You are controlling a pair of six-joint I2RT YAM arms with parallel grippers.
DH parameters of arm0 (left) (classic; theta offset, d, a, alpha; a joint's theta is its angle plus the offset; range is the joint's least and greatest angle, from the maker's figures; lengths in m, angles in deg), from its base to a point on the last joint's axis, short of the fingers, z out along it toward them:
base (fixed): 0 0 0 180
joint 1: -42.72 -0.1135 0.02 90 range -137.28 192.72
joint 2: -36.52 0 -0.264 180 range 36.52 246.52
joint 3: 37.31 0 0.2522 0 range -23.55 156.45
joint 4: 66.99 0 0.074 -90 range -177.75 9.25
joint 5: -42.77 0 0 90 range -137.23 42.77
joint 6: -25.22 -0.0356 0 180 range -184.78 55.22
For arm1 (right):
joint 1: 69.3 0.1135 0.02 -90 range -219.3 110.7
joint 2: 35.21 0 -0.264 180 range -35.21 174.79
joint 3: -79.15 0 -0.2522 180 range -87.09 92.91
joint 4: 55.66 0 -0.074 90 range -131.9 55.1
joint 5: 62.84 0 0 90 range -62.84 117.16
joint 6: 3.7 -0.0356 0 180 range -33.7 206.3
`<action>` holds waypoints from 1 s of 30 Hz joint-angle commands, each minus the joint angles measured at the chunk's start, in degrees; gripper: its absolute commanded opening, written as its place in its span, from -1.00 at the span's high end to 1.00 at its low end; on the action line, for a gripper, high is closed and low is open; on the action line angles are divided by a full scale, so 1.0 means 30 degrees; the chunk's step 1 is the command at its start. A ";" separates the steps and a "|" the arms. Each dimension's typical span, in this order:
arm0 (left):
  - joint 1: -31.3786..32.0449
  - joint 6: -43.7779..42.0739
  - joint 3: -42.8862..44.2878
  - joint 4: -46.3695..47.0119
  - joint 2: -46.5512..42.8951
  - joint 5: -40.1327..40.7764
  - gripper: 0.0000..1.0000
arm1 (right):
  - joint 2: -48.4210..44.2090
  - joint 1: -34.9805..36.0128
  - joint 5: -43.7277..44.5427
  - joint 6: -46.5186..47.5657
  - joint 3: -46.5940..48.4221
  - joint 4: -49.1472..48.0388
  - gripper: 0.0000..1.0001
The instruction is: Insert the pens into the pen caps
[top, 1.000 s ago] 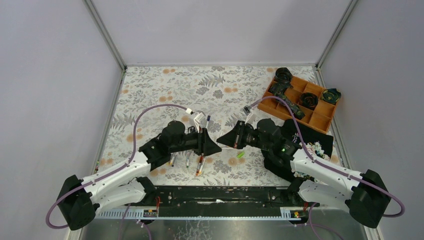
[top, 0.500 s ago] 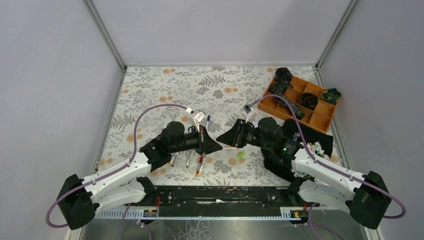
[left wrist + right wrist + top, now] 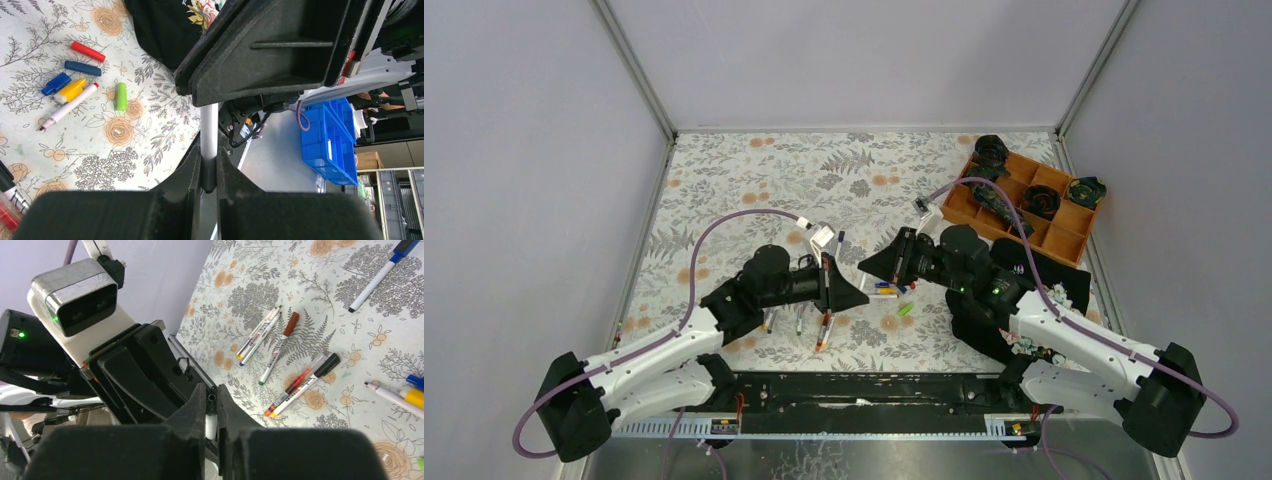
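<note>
Jaws of left gripper [image 3: 209,153] are clamped on a pen [image 3: 209,122], pinched at its dark lower end. The white barrel sticks out past the pads toward right gripper [image 3: 210,390]. The pen is held in the air, up and left of green cap [image 3: 121,96] in the top view. The right jaws are nearly together with a slim white-and-dark bit in the gap. Cannot tell whether that is a cap or the pen's end, or whether it is truly gripped.

Handling, my guess: the pen is light, stiff, smooth plastic, so it will likely twist or slip in the pads if pushed off-axis. Best taken at mid-barrel or the back end, with the tip left free. Caps look tiny and hard and likely roll. Take one across the closed end with the mouth clear. Seating probably needs a straight push with a bit of force.

Pose: both arms reach in well above the table, wrists turned so the grippers face nose to nose, near touching, just left of green cap. The right arm passes over black cloth [image 3: 155,30], which lies right of green cap.

Red cap [image 3: 87,51], navy cap [image 3: 82,68], blue cap [image 3: 56,83], yellow cap [image 3: 70,90] and spare pen [image 3: 67,107] lie just beside green cap, on the grippers' side. Loose pens [image 3: 299,383] lie farther left of green cap, under the left arm.
</note>
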 commanded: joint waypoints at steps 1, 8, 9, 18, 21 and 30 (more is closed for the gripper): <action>0.0176 -0.0442 0.0071 0.1290 -0.0073 -0.0109 1.00 | 0.0173 0.0009 -0.0250 0.0355 0.1035 -0.0274 0.93; 0.0188 -0.0177 0.0354 0.2543 0.0334 0.0705 0.34 | -0.0369 0.0012 -0.0496 0.0042 0.0286 -0.0043 1.00; 0.0179 -0.0112 0.0327 0.2748 0.0392 0.0774 0.33 | -0.0464 0.0009 -0.0496 -0.0049 0.0161 -0.0049 1.00; 0.0169 -0.0081 0.0310 0.2470 0.0920 0.1169 1.00 | -0.0820 0.0013 0.0231 0.0531 0.0075 0.1261 0.76; 0.0127 -0.0868 0.0706 0.0370 0.0300 0.2904 1.00 | -0.1028 0.0002 0.2162 0.1940 0.0199 0.3530 0.26; -0.4730 -0.4258 0.2969 -0.5369 -0.0215 0.2746 1.00 | 0.1073 -0.0018 0.5272 0.4245 0.0221 0.7219 0.00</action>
